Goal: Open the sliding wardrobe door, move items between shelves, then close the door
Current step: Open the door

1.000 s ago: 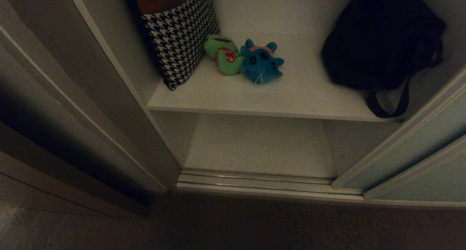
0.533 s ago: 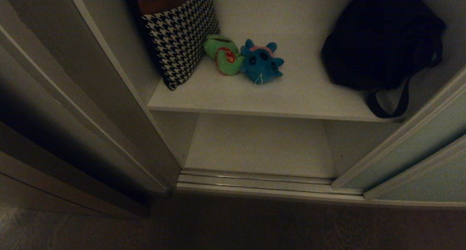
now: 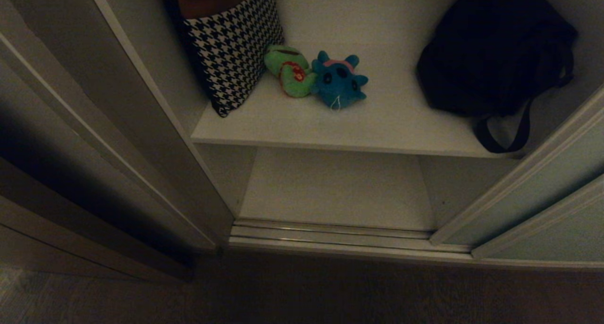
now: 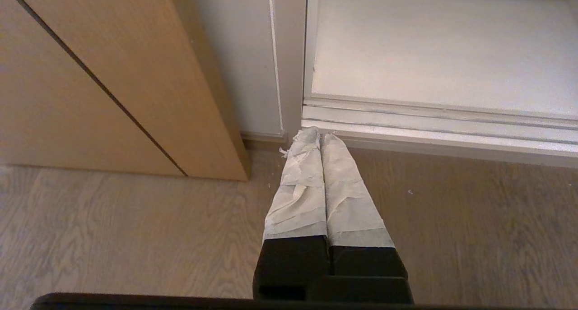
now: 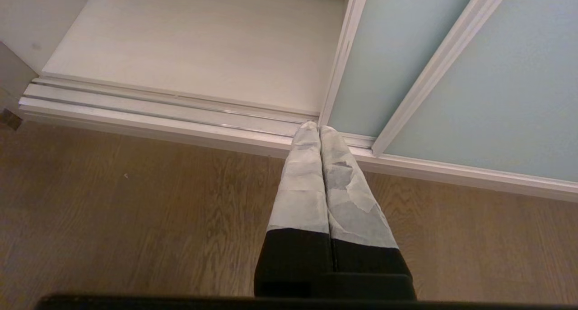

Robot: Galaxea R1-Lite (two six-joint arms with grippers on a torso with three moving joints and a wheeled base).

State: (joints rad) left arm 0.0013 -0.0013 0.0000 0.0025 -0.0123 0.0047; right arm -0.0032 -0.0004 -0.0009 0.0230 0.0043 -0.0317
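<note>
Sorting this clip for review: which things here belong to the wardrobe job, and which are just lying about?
Job:
door
green toy
teal toy
upper shelf
lower shelf

Lying about:
houndstooth bag
black bag
floor track

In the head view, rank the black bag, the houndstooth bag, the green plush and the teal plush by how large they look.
1. black bag
2. houndstooth bag, partly cut off by the frame's top edge
3. teal plush and green plush: near alike, unranked.
</note>
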